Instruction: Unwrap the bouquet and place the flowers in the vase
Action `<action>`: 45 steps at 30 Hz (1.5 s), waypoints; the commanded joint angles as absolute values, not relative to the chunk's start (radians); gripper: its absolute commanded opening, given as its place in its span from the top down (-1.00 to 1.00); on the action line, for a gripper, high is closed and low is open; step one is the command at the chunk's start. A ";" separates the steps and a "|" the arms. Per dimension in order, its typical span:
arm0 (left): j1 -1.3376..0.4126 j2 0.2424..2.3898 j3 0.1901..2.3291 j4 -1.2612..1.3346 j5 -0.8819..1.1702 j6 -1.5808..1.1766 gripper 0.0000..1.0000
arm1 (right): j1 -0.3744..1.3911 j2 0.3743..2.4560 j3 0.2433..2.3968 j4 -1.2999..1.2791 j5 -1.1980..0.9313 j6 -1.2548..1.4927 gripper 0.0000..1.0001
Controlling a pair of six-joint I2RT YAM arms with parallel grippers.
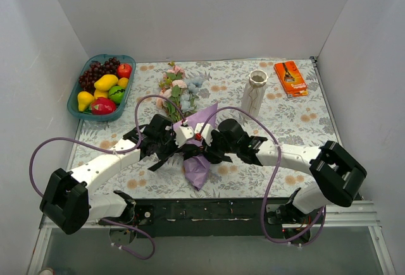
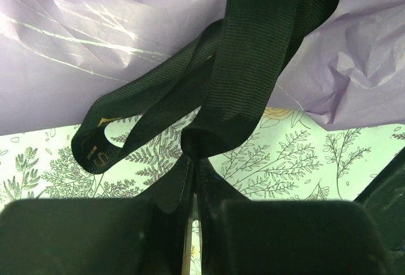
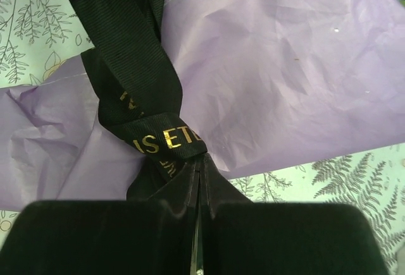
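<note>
Nearest the bases, both claws are clenched on the ribbon (image 3: 126, 66). The left claw (image 2: 192, 180) pinches one black strand from the left and the right claw (image 3: 199, 177) pinches another from the right. The bow sits between them on the bouquet (image 1: 197, 169), equally close to each arm. The purple cone lies mid-desk (image 1: 297, 120), its long axis running near to far. Its tip points toward the bases, and the flowers (image 1: 180, 88) spill out the far end. Since the claws face each other across that axis, a sideways pull apart looks like what would loosen the tie. From above, the arms hide the knot. Each wrist view cuts off the ribbon, so I cannot tell whether a tail or a loop is held. The vase (image 1: 255, 91) stands upright beyond, far right of the blooms and well apart.
</note>
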State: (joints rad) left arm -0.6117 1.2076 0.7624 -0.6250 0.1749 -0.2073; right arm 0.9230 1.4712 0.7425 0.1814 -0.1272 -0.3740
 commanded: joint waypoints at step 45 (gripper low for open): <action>0.485 1.172 1.080 -0.797 0.526 0.006 -0.91 | 0.948 0.945 0.791 -0.373 0.896 0.193 0.93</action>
